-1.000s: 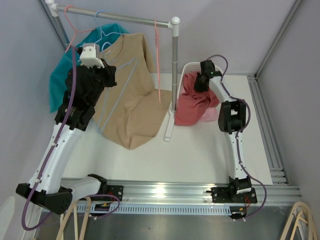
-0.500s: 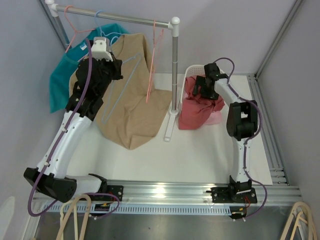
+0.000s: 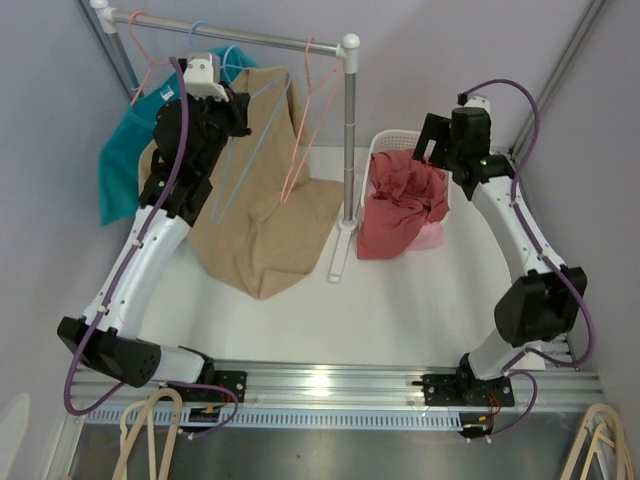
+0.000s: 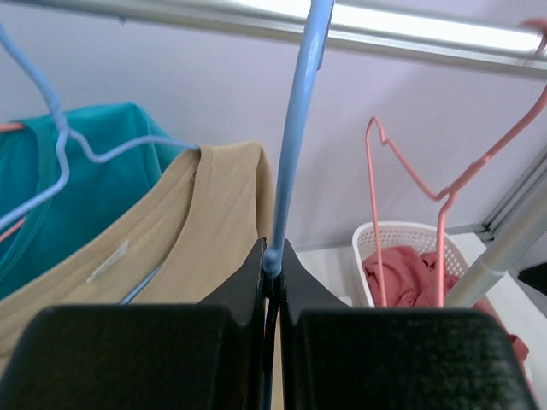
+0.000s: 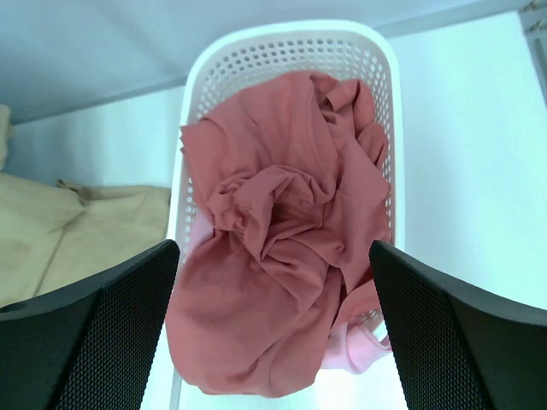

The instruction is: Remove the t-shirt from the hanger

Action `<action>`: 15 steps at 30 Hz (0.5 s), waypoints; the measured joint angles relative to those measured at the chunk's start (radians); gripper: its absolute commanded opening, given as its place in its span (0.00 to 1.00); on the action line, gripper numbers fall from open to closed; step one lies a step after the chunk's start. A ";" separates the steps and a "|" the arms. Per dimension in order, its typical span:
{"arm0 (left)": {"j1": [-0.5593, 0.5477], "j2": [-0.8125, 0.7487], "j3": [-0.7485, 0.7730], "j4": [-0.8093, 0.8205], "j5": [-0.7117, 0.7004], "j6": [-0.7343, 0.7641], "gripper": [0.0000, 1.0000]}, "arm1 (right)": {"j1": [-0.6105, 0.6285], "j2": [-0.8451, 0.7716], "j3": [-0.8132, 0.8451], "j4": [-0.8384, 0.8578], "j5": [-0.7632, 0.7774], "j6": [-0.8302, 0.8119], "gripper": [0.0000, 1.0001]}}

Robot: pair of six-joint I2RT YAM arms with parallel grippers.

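My left gripper (image 3: pixel 240 108) is shut on the wire of a blue hanger (image 4: pixel 295 145), just under the rail (image 3: pixel 250 38). The wire rises from between my jaws (image 4: pixel 273 266) to the rail (image 4: pixel 410 30). The tan t-shirt (image 3: pixel 265 230) droops from another blue hanger, with its lower part lying on the table. Its collar (image 4: pixel 171 231) shows left of the jaws. My right gripper (image 3: pixel 440 140) hovers wide open above the white basket (image 5: pixel 291 30), holding nothing. A red t-shirt (image 5: pixel 282 222) lies crumpled in the basket and spills over its near rim (image 3: pixel 395 210).
An empty pink hanger (image 4: pixel 373 213) hangs on the rail to the right of the blue one. A teal shirt (image 3: pixel 120 160) hangs at the rail's left end. The rail's upright post (image 3: pixel 349 140) stands between the tan shirt and the basket. Spare hangers (image 3: pixel 150 430) lie by the arm bases.
My right gripper has opened, let go of the red t-shirt in the basket, and risen up and to the right. My left arm has lifted the blue hanger toward the rail. The pink hanger has swung.
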 measured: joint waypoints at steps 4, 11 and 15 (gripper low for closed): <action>0.000 0.064 0.101 0.006 0.024 0.000 0.01 | 0.001 -0.094 -0.071 0.055 -0.005 -0.006 0.96; 0.000 0.166 0.226 0.008 0.072 -0.002 0.01 | 0.001 -0.115 -0.074 0.075 -0.013 -0.014 0.96; 0.000 0.246 0.326 -0.008 0.097 -0.001 0.01 | 0.001 -0.118 -0.078 0.078 -0.024 -0.016 0.96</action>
